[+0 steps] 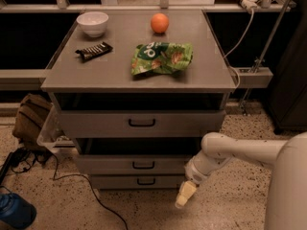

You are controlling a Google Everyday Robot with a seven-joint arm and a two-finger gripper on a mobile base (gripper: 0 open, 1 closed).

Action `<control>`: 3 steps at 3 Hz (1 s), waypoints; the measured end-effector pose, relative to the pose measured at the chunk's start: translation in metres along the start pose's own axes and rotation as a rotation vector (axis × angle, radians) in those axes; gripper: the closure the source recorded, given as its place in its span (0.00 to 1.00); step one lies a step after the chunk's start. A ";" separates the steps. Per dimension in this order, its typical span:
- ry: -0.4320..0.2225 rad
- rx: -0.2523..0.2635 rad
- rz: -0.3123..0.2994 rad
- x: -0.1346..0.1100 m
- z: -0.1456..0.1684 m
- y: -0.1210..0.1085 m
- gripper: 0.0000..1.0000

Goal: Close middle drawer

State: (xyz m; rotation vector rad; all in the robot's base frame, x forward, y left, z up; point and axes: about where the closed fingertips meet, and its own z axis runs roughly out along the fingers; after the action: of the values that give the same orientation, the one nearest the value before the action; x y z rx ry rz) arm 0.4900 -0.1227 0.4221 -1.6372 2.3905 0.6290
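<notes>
The middle drawer [136, 164] is a low grey front panel with a small black bar handle. It is pushed almost fully into the grey cabinet [144, 73] and stands only slightly forward of the narrower bottom drawer [137, 181]. No tray interior shows. My gripper [184, 195] hangs on the white arm [230, 152] from the right, just off the drawer's right front corner and below it, near the floor. Its cream fingers are wide open and hold nothing.
The taller top drawer [141, 122] stands partly open above. On the cabinet top lie a white bowl [92, 23], an orange [159, 23], a chocolate bar [94, 51] and a green chip bag [161, 58]. A brown bag [31, 119], cables and a blue bottle [15, 212] lie at the left.
</notes>
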 end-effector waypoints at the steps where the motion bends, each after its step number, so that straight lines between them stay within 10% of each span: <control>1: -0.035 0.016 -0.012 -0.009 -0.002 -0.026 0.00; 3: -0.063 0.044 -0.031 -0.025 -0.008 -0.054 0.00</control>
State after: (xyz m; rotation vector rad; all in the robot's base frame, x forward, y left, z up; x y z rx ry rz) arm 0.5504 -0.1211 0.4253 -1.6091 2.3134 0.6087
